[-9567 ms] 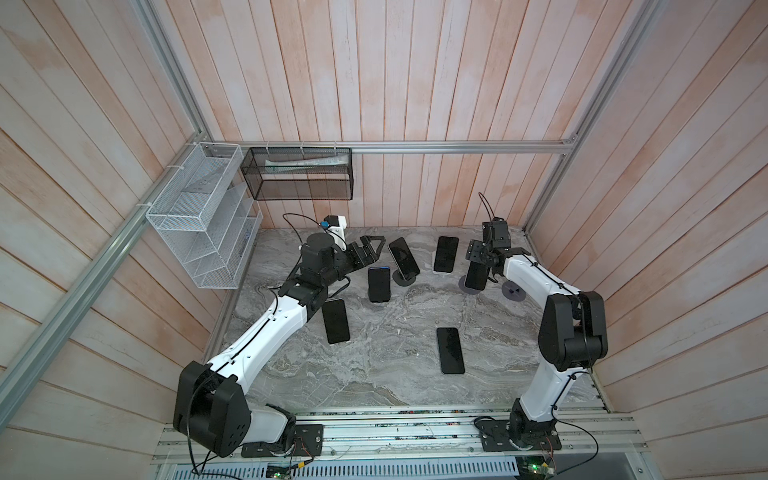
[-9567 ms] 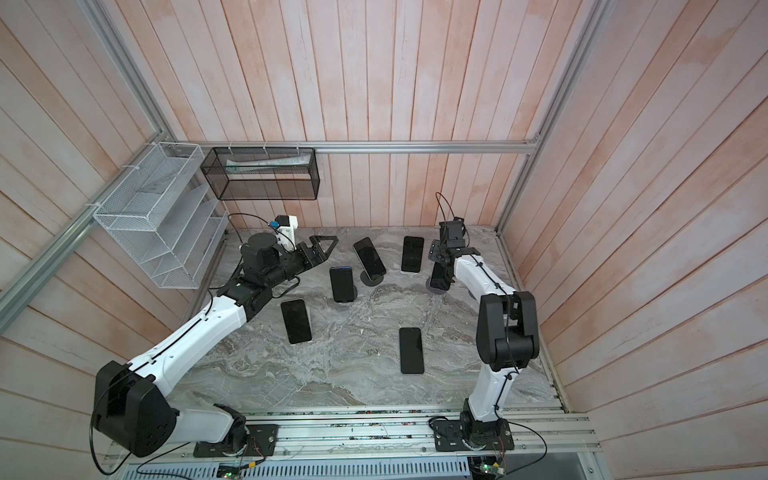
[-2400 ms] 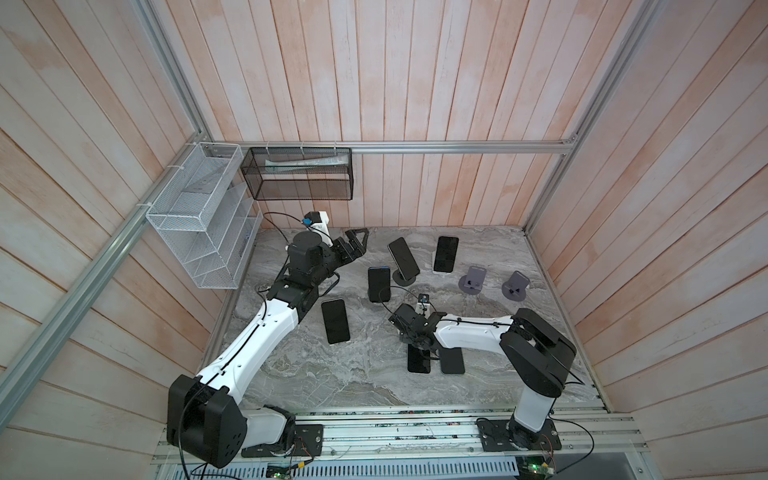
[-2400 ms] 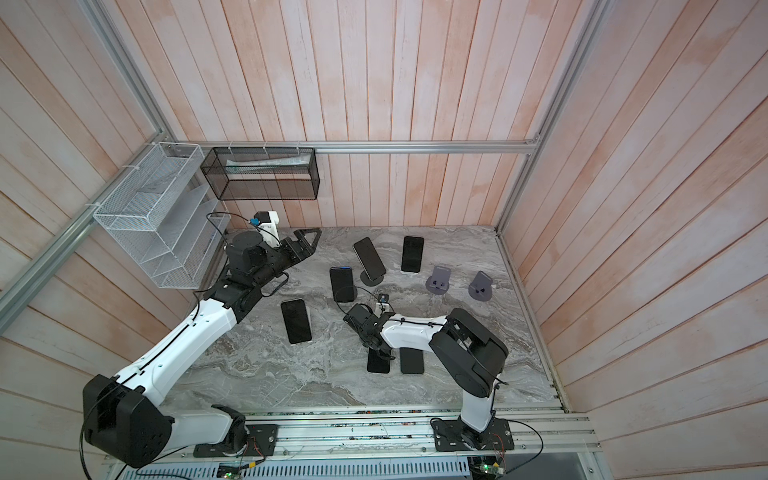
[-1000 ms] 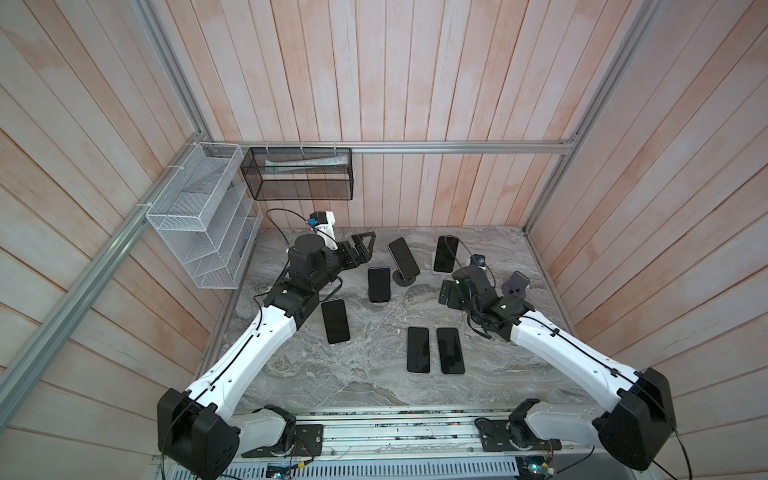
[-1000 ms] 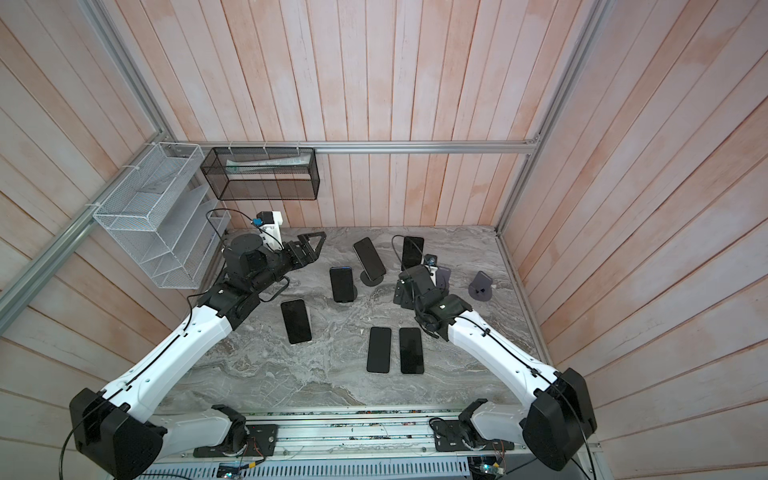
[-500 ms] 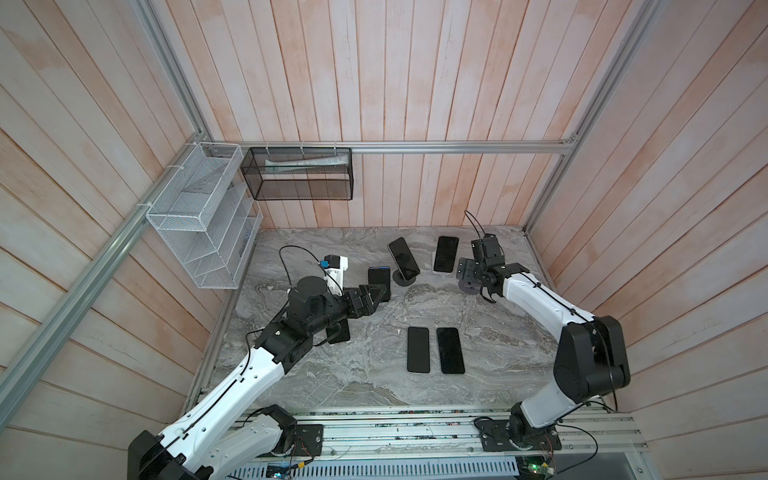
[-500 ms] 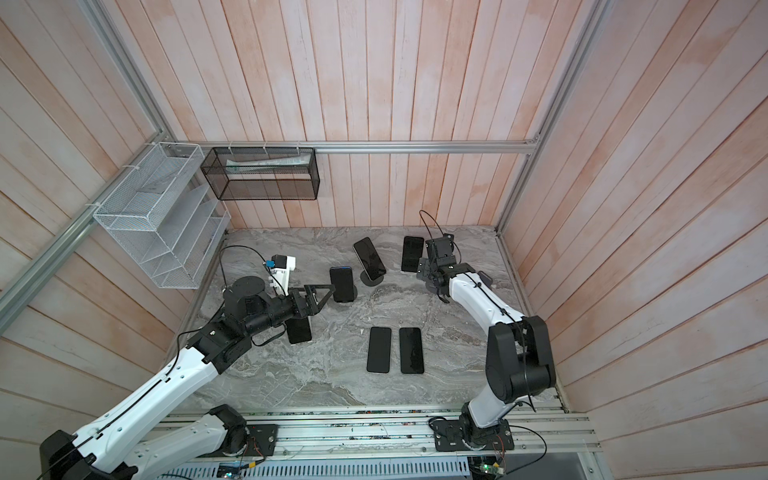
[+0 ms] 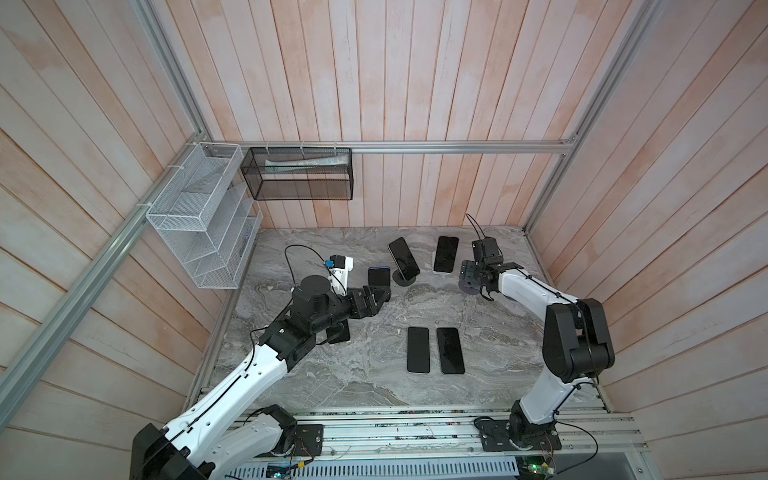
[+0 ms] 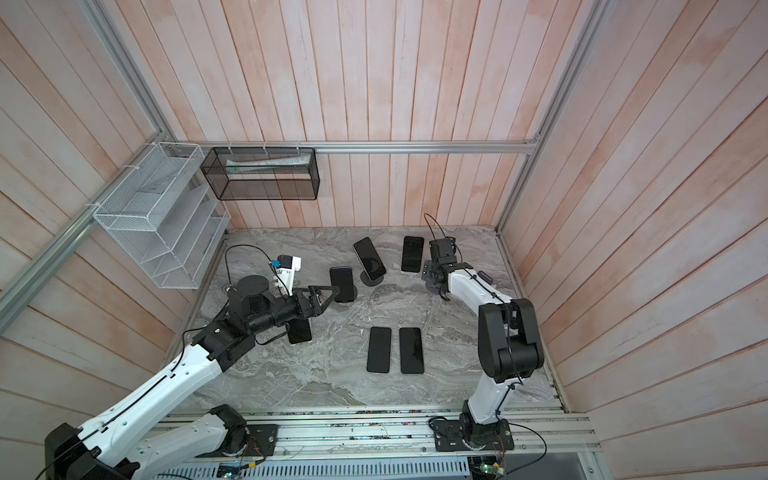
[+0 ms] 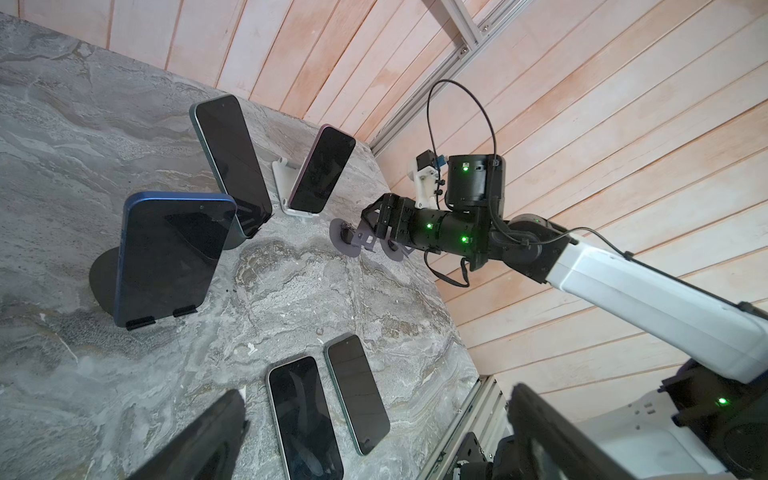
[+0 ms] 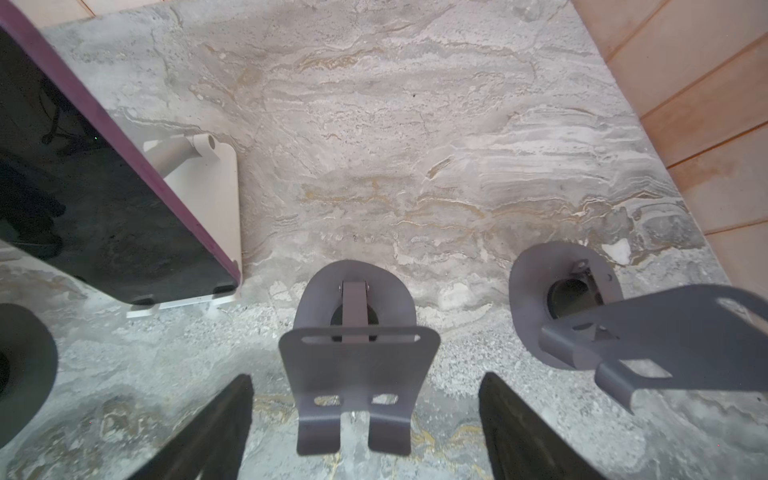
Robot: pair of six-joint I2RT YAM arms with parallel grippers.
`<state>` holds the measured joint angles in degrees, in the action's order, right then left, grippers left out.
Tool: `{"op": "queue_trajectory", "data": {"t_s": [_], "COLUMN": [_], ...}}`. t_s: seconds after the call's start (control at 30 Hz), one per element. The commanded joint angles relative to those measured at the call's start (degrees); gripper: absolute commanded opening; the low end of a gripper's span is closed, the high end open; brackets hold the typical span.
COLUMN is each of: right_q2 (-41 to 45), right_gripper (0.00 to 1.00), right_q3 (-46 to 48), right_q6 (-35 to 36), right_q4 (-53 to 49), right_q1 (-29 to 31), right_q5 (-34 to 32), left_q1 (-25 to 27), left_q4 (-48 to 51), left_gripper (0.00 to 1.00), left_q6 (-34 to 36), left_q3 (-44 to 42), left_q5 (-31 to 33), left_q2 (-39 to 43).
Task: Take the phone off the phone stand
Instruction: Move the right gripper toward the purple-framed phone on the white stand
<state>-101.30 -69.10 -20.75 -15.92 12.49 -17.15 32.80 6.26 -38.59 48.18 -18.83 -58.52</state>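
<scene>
Your left hand (image 10: 330, 296) is wide open and holds nothing, near the blue phone (image 11: 174, 257). That phone leans on its black stand (image 11: 102, 278) on the worktop (image 10: 332, 374). Your right hand (image 12: 365, 380) is open too, well apart from the blue phone, with a grey stand (image 12: 353, 291) between its fingers.

white arm links (image 9: 232, 384), black joints (image 9: 577, 345), black right gripper (image 12: 365, 377), looping cables (image 11: 455, 81), green lights (image 11: 464, 239)

The right gripper (image 12: 365, 378) hung low over the marble table (image 12: 415, 145), its 2 dark fingers (image 12: 216, 428) spread either side of an empty grey stand (image 12: 357, 365). Another grey stand (image 12: 623, 328) stood nearby. A purple-edged phone (image 12: 95, 199) leaned on a white stand (image 12: 208, 183).
</scene>
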Motion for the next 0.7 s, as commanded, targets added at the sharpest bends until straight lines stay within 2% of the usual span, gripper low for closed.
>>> {"op": "queue_trajectory", "data": {"t_s": [0.0, 0.33, 0.67], "right_q2": [-1.86, -2.81, -0.39], "right_gripper": [0.83, 0.69, 0.61], "right_q3": [-0.78, 0.85, 3.97], "right_q6": [0.01, 1.13, 2.77], "right_q4": [1.28, 4.67, 8.62], "right_q1": [-0.43, -1.33, -1.8], "right_q5": [0.21, 1.61, -0.05], "left_q1": [0.25, 0.24, 0.25], "left_q4": [-1.69, -1.07, -0.28], "left_gripper": [1.0, 1.0, 1.0], "left_q6": [1.14, 2.46, 3.34], "left_q3": [-0.65, -0.02, 1.59], "left_q5": [-0.77, -0.33, 0.22], "left_q2": [-0.12, -0.28, -1.58]}}
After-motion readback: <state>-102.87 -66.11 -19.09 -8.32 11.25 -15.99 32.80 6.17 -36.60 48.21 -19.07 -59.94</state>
